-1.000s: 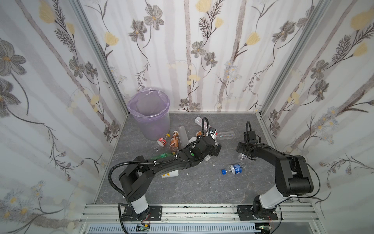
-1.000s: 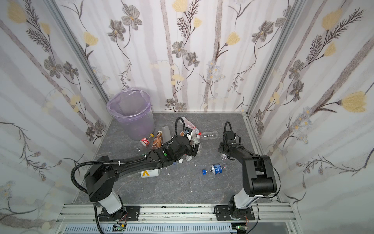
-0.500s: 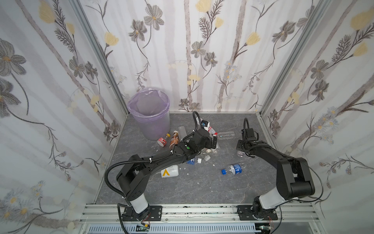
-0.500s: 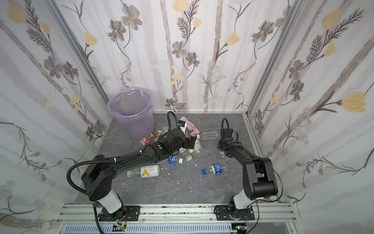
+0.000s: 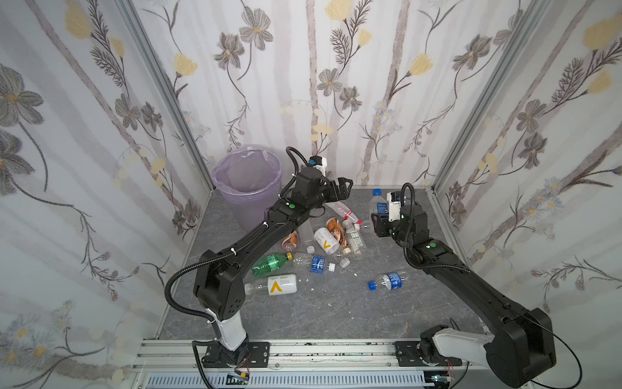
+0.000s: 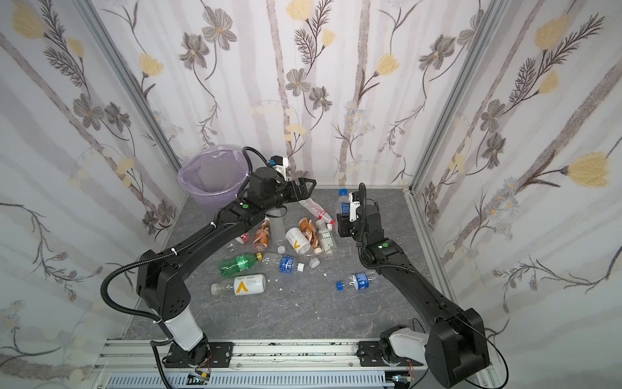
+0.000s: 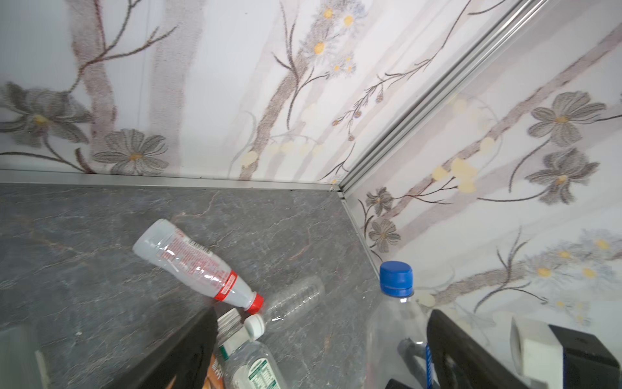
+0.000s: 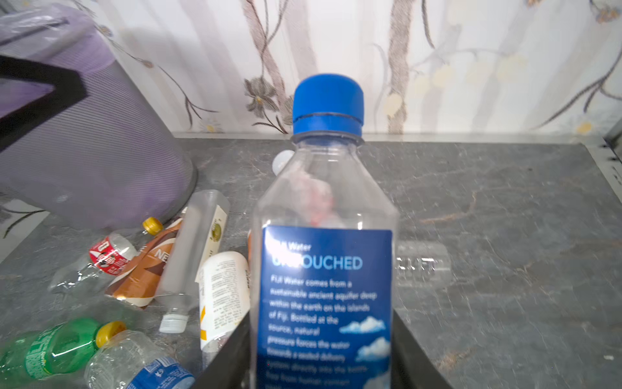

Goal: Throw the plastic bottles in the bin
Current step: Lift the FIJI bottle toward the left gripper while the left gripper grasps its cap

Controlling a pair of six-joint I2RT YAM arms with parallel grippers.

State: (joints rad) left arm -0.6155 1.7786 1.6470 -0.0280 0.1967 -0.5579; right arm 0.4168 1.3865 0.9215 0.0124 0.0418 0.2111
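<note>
Right end effector clamps the blue-capped bottle (upright); left end effector gapes wide.

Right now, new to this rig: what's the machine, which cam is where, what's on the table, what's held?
Two black robot arms are mounted on a rail at the near edge of a grey table. Each ends in a two-fingered claw. The two wide pictures come from one camera pair high up, looking down on everything. The other two come from small cameras on the arms' wrists, looking along each claw. About a dozen empty plastic bottles lie scattered on the table, and a lilac-lined bin stands in the back left corner. The left claw is open and empty, raised beside the bin. The right claw grips an upright blue-capped bottle.
</note>
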